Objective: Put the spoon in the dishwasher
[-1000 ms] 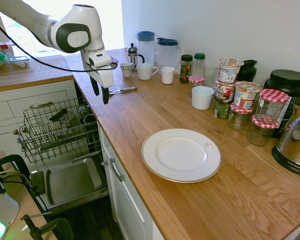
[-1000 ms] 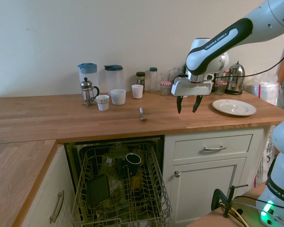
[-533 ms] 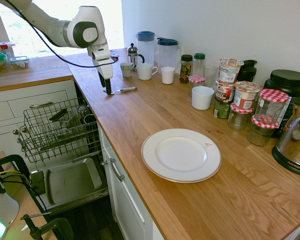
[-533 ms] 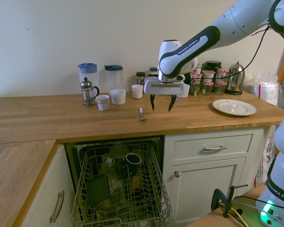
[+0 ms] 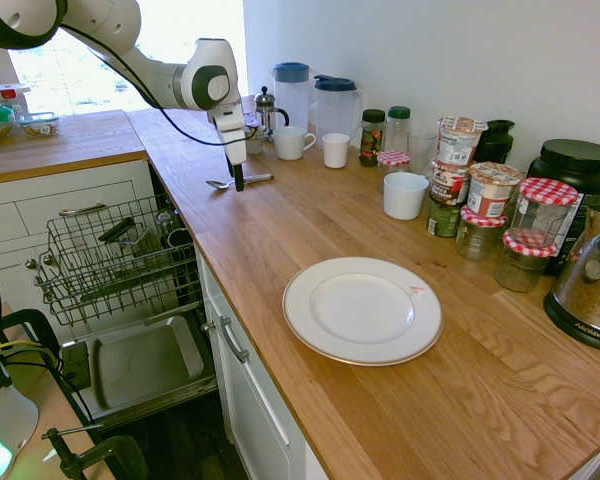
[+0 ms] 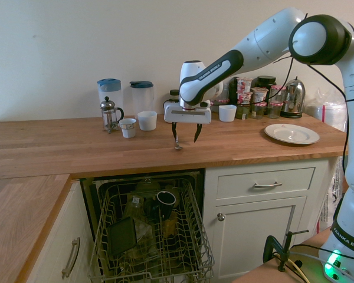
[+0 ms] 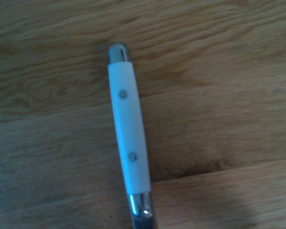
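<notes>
The claw (image 6: 186, 140), its fingers apart, hung over the spoon (image 6: 177, 143) on the worktop (image 5: 315, 228), above the open dishwasher (image 6: 196, 236). A close set off the handle's line might have pinched only wood or knocked the spoon askew. It looked slender, with a pale, two-riveted handle and shiny metal end cap.

From my station I see the spoon (image 7: 128, 129) with a white handle, two grey rivet dots and silver metal ends. The surface (image 5: 310, 225) is honey-brown with darker wood grain. I see a white plate (image 5: 363, 310) with a thin brownish rim line and a small reddish mark, red-and-white checked jar lids (image 5: 548, 191), blue pitcher lids (image 6: 109, 82), and a dark green-grey dishwasher rack (image 5: 110, 250).
</notes>
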`<state>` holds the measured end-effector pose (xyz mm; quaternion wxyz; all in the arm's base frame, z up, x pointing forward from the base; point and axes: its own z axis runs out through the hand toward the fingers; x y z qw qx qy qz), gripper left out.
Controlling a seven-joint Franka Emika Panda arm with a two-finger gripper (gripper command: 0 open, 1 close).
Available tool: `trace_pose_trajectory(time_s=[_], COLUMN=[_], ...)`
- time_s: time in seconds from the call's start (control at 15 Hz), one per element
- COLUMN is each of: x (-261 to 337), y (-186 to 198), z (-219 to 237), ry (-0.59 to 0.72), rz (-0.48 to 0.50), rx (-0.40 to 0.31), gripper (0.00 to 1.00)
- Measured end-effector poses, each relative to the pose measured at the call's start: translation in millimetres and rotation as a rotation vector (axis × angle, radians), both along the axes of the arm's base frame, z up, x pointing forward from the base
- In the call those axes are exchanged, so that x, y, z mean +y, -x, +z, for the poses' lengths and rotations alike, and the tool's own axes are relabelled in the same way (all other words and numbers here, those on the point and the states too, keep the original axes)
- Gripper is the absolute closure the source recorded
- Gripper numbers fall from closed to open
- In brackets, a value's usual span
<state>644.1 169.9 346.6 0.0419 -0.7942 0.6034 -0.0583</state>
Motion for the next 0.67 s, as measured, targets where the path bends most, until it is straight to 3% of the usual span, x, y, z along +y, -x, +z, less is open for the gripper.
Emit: trace_pose_trajectory(time_s=[0.2, 0.27, 0.67], x=[14, 16, 28], y=[-10, -12, -23], z=[-5, -7, -9], ry=[0.008, 0.01, 0.017], rz=[0.001, 0.002, -0.008], rx=[0.014, 0.017, 0.028], gripper=[0.0, 1.0, 1.0])
